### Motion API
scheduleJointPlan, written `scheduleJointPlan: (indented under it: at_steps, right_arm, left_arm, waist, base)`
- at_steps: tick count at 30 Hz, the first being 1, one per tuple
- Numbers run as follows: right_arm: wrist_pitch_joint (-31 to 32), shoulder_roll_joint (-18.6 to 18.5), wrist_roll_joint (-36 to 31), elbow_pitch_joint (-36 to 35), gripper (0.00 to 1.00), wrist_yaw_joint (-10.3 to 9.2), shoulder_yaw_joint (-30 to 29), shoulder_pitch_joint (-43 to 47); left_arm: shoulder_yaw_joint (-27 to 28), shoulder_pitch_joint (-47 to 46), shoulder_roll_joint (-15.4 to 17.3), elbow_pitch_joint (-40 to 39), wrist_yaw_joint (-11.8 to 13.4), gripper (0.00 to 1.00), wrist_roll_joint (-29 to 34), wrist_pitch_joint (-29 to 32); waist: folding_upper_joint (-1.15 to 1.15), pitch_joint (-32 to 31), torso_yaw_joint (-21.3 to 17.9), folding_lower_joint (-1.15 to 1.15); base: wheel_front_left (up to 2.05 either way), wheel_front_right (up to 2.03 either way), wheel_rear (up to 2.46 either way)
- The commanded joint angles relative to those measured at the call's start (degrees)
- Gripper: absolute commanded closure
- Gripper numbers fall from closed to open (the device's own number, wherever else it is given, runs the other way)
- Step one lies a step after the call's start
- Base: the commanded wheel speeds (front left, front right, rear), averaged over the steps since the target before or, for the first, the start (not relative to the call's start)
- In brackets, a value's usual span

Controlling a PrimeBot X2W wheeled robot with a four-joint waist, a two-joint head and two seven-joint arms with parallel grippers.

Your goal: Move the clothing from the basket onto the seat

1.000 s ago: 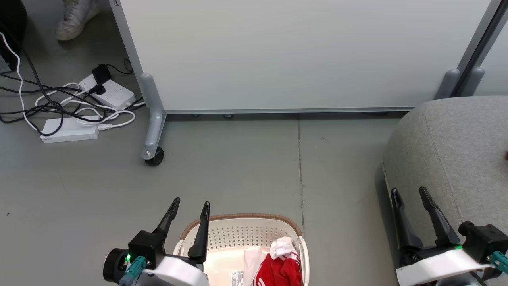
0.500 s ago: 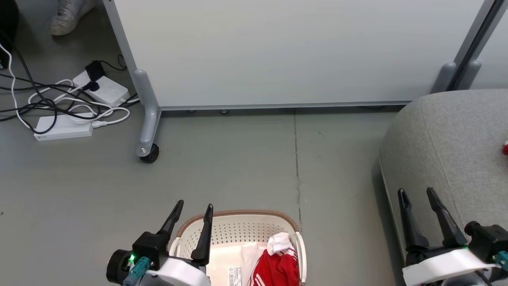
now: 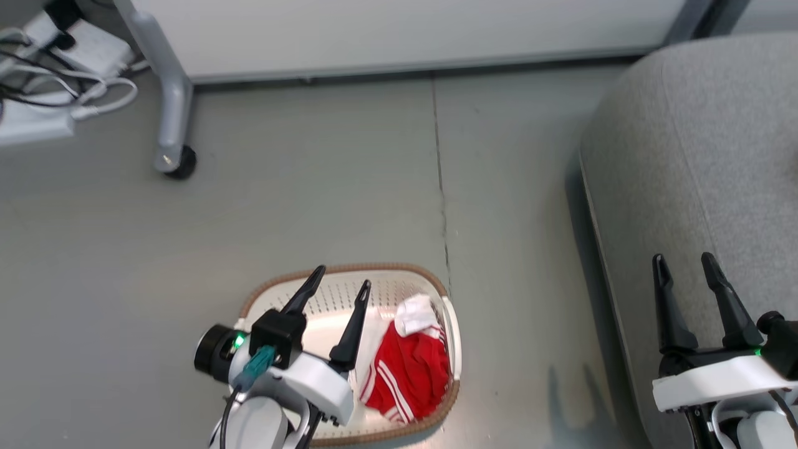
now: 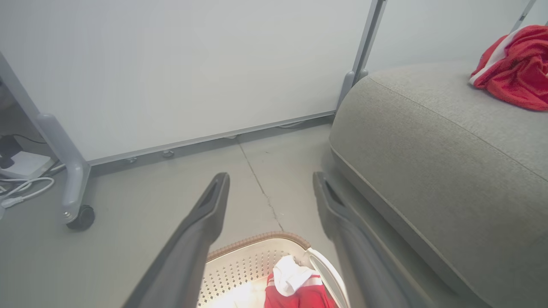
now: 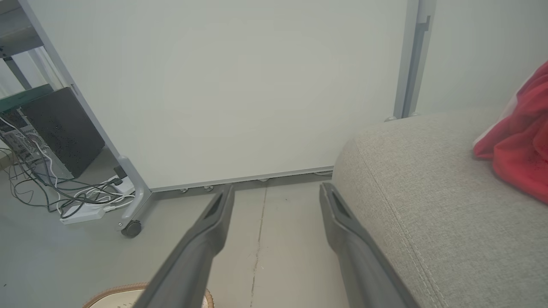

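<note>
The cream basket with a brown rim stands on the floor at the bottom centre of the head view. Red clothing with white stripes lies in its right half, also seen in the left wrist view. My left gripper hovers open over the basket's left part, empty. The grey seat fills the right side. My right gripper is open and empty above the seat's front edge. More red clothing lies on the seat, with its edge in the right wrist view.
A pale grey partition panel on a castor wheel stands behind the basket. Power strips and cables lie on the floor at the far left. A floor seam runs toward the basket.
The head camera has tilted down, so the whole scene slid up and more of the basket shows. Both grippers stay open.
</note>
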Motion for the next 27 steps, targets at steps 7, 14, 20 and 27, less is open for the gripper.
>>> scheduleJointPlan:
  at_steps: [7, 14, 20, 27]
  right_arm:
    - [0.0, 0.9, -1.9, -1.9, 0.00, 0.01, -0.5, -3.4]
    - [0.0, 2.7, -2.9, -3.1, 0.00, 0.02, 0.5, -6.3]
    - [0.0, 4.3, -3.3, -3.2, 0.00, 0.01, 2.2, -8.3]
    - [0.0, 5.4, -3.0, -3.3, 0.00, 0.01, 4.2, -10.2]
  left_arm:
    - [-2.5, -9.1, 0.3, 7.6, -2.6, 0.00, 5.6, 0.0]
    - [-7.5, -17.9, 2.2, 16.0, -4.7, 0.00, 11.8, 0.0]
    - [-12.1, -24.7, 4.6, 23.4, -5.9, 0.00, 14.2, 0.0]
    - [-21.9, -31.4, 8.0, 33.5, -6.1, 0.00, 20.0, 0.0]
  waist:
    - [0.00, 15.1, -5.8, 0.00]
    - [0.00, 24.2, -9.4, 0.00]
    - [0.00, 29.6, -12.2, 0.00]
    - [0.00, 34.2, -15.4, 0.00]
  base:
    - [0.00, 0.00, 0.00]
    - [0.00, 0.00, 0.00]
    - [0.00, 0.00, 0.00]
    - [0.00, 0.00, 0.00]
